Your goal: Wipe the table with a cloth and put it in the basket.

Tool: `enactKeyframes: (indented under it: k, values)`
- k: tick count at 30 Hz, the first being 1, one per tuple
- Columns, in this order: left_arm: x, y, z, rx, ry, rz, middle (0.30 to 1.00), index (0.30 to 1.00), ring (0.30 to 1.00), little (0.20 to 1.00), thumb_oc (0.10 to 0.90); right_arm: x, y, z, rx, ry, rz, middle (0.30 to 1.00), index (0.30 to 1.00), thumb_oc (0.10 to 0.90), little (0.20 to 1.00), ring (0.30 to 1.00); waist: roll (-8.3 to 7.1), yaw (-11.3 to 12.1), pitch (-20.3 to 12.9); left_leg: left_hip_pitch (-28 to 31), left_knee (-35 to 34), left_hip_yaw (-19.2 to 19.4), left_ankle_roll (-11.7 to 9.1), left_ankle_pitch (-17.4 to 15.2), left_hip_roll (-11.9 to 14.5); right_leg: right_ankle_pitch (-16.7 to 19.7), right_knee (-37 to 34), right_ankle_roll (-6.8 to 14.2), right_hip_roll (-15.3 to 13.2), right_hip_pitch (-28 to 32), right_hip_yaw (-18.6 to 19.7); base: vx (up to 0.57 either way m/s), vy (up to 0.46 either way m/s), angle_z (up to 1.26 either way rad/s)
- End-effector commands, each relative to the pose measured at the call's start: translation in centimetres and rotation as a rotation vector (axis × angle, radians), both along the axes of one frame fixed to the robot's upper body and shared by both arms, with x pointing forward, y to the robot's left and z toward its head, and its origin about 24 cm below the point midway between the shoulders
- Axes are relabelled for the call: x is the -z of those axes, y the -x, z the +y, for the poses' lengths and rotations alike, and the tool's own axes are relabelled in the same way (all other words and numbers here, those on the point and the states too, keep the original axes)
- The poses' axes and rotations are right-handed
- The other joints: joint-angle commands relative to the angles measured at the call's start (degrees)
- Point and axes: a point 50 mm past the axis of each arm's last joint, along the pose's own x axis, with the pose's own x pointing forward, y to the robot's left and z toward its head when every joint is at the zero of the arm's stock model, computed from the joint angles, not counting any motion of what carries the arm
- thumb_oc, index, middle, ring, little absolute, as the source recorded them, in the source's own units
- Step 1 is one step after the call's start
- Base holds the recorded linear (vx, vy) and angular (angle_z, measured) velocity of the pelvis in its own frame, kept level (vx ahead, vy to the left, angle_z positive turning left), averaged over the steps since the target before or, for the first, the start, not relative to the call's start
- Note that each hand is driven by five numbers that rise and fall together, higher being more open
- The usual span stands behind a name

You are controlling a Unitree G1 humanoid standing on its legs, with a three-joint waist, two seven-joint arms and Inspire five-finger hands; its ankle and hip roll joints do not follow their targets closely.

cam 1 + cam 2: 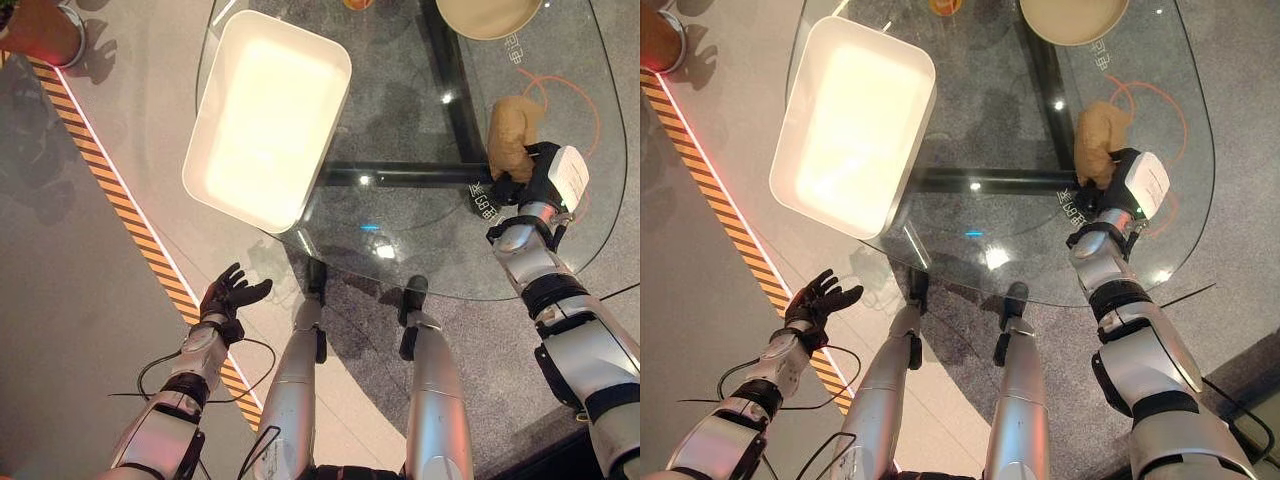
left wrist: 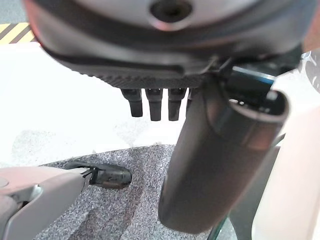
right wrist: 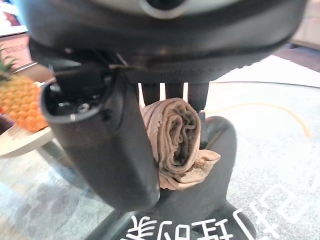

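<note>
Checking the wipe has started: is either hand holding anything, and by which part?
The right hand grips the tan cloth by its near end, fingers and thumb curled round the bunched roll above the glass table. The left hand is open, holding nothing.

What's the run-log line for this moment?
right robot hand: shut on cloth, on glass table | left robot hand: open, idle | basket: empty

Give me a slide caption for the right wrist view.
Right hand grips a bunched tan cloth above the glass table.
</note>
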Motion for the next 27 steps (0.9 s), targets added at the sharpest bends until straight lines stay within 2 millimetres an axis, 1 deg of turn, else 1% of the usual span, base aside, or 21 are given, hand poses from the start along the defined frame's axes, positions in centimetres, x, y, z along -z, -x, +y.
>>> enactKeyframes:
  k: [1, 6, 9, 14, 16, 18, 20, 22, 27]
  values:
    - [0.2, 0.5, 0.7, -0.009, -0.051, 0.005, 0.9, 0.9, 0.9, 0.9, 0.8, -4.3, -1.6, 4.6, -0.222, 0.162, -0.067, 0.3, 0.3, 0.1, 0.2, 0.3, 1.12, 1.5, -1.1, 0.1, 6.6, -1.9, 0.9, -8.5, -3.3, 6.0, -9.6, 0.8, 0.2, 2.3, -1.5, 0.0, 0.0, 0.0]
    - [0.2, 0.4, 0.4, 0.002, -0.046, 0.005, 0.9, 0.9, 0.9, 0.9, 0.8, -3.3, -1.8, 5.5, -0.282, 0.127, -0.001, 0.3, 0.3, 0.1, 0.2, 0.3, 1.3, 1.8, -1.1, 0.2, 6.6, -1.9, 0.9, -8.4, -3.5, 5.8, -9.5, 0.6, 0.2, 2.4, -1.7, 0.0, 0.0, 0.0]
    - [0.5, 0.6, 0.0, 0.01, -0.046, 0.01, 0.9, 0.9, 0.9, 0.9, 0.8, -2.5, -1.9, 6.4, -0.333, 0.153, 0.041, 0.3, 0.3, 0.1, 0.2, 0.3, 1.46, 1.9, -1.1, 0.5, 6.6, -1.8, 0.9, -8.4, -3.6, 5.6, -9.4, 0.6, 0.1, 2.6, -1.8, 0.0, 0.0, 0.0]
    - [0.6, 0.7, -0.3, 0.01, -0.042, 0.011, 0.9, 0.9, 0.9, 0.9, 0.8, -2.2, -2.0, 8.0, -0.416, 0.2, 0.08, 0.3, 0.3, 0.1, 0.2, 0.3, 1.7, 2.0, -1.1, 0.4, 6.4, -1.8, 0.8, -8.1, -3.8, 5.8, -9.4, 0.6, 0.0, 2.4, -1.9, 0.0, 0.0, 0.0]
    - [0.7, 0.8, -0.4, 0.012, -0.041, 0.013, 0.9, 0.9, 0.9, 0.9, 0.8, -1.9, -2.0, 8.3, -0.43, 0.209, 0.091, 0.3, 0.3, 0.1, 0.2, 0.3, 1.76, 2.1, -1.1, 0.6, 6.5, -1.9, 0.8, -8.2, -3.8, 5.6, -9.2, 0.6, 0.0, 2.5, -1.9, 0.0, 0.0, 0.0]
    - [0.7, 0.7, -0.5, 0.013, -0.038, 0.01, 0.9, 0.9, 0.9, 0.9, 0.8, -1.9, -2.0, 9.5, -0.501, 0.243, 0.104, 0.3, 0.3, 0.1, 0.2, 0.3, 1.81, 2.1, -1.1, 0.5, 6.3, -1.9, 0.8, -7.9, -3.8, 5.8, -9.2, 0.6, 0.0, 2.3, -1.8, 0.0, 0.0, 0.0]
    - [0.7, 0.8, -0.4, 0.014, -0.038, 0.012, 0.9, 0.9, 0.9, 0.9, 0.8, -1.7, -1.9, 9.7, -0.514, 0.243, 0.108, 0.3, 0.3, 0.1, 0.2, 0.3, 1.84, 2.2, -1.1, 0.6, 6.3, -1.9, 0.8, -8.0, -3.8, 5.6, -9.1, 0.6, 0.0, 2.4, -1.9, 0.0, 0.0, 0.0]
    - [0.7, 0.7, -0.5, 0.016, -0.039, 0.012, 0.9, 0.9, 0.9, 0.9, 0.8, -1.5, -1.9, 10.6, -0.568, 0.247, 0.117, 0.3, 0.3, 0.1, 0.2, 0.3, 1.8, 2.3, -1.1, 0.5, 6.3, -1.9, 0.8, -7.8, -3.9, 5.7, -9.1, 0.6, 0.0, 2.2, -2.0, 0.0, 0.0, 0.0]
    - [0.8, 0.8, -0.6, 0.02, -0.042, 0.015, 0.9, 0.9, 0.9, 0.9, 0.8, -1.1, -1.6, 12.0, -0.666, 0.304, 0.158, 0.3, 0.3, 0.1, 0.2, 0.3, 1.68, 2.3, -1.1, 0.7, 6.1, -1.8, 0.7, -7.7, -3.8, 5.6, -9.0, 0.6, -0.1, 2.4, -2.1, 0.0, 0.0, 0.0]
